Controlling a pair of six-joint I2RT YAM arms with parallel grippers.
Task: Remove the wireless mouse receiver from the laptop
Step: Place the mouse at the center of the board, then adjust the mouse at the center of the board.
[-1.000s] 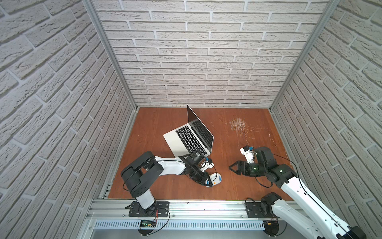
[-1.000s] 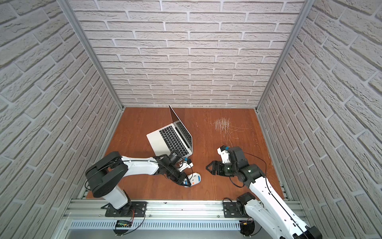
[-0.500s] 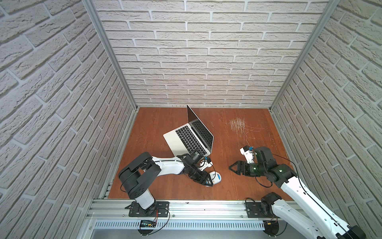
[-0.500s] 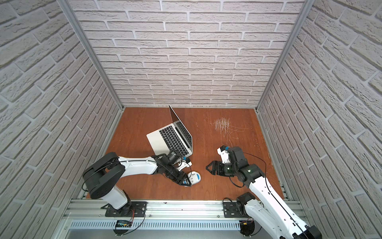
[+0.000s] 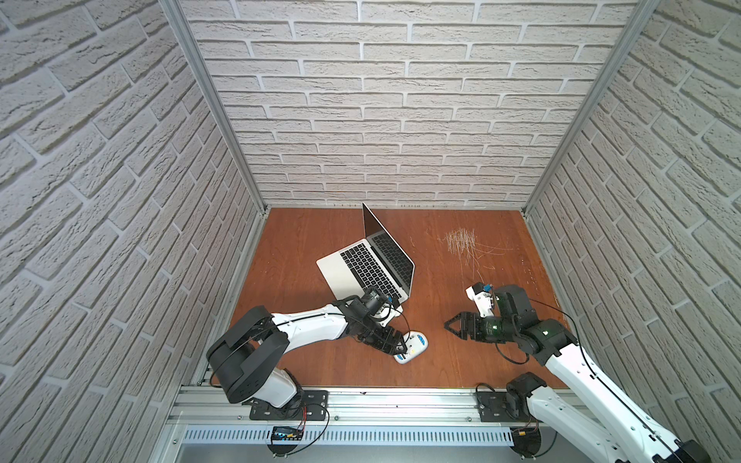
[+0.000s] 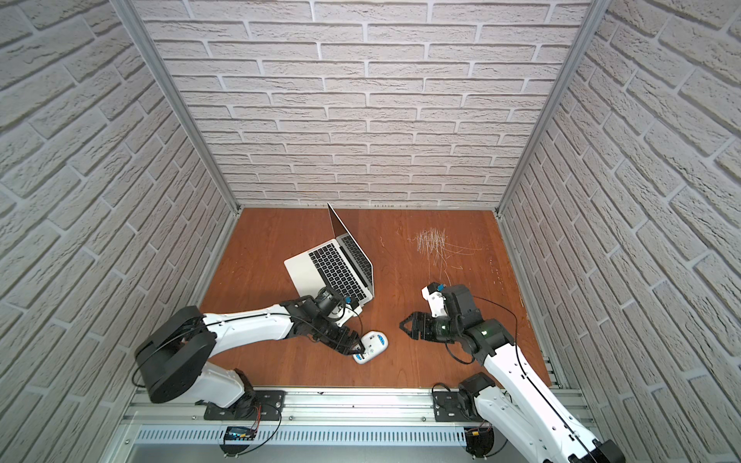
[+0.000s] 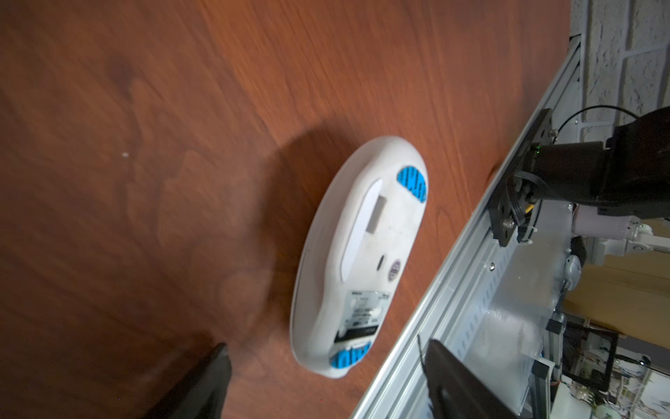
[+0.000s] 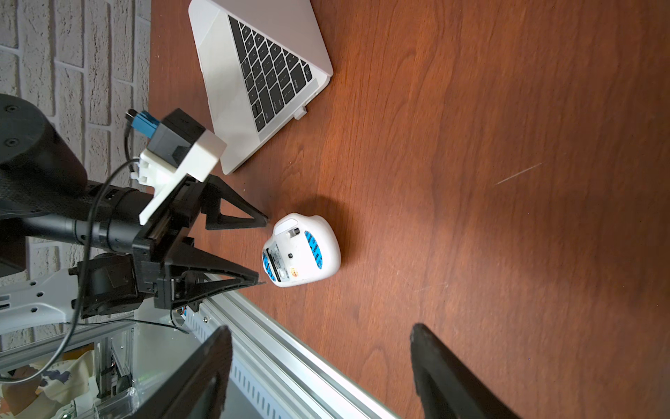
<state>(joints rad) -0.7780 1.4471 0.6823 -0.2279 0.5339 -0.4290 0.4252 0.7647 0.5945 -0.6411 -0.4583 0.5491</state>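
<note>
Right wrist view: the left gripper (image 8: pixel 263 251) gapes empty, tips beside the upturned mouse (image 8: pixel 308 254); the right gripper (image 8: pixel 321 328) gapes empty. The wireless mouse receiver (image 8: pixel 301 112) sits plugged into the laptop (image 8: pixel 221 72), beyond both jaws.

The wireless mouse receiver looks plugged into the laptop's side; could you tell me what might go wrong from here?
The receiver is a tiny nub on the laptop edge, so a pincer may slip off it. Nothing braces the laptop; pulling may drag it. The open left pincer sits close to the upturned mouse and may knock it.
</note>
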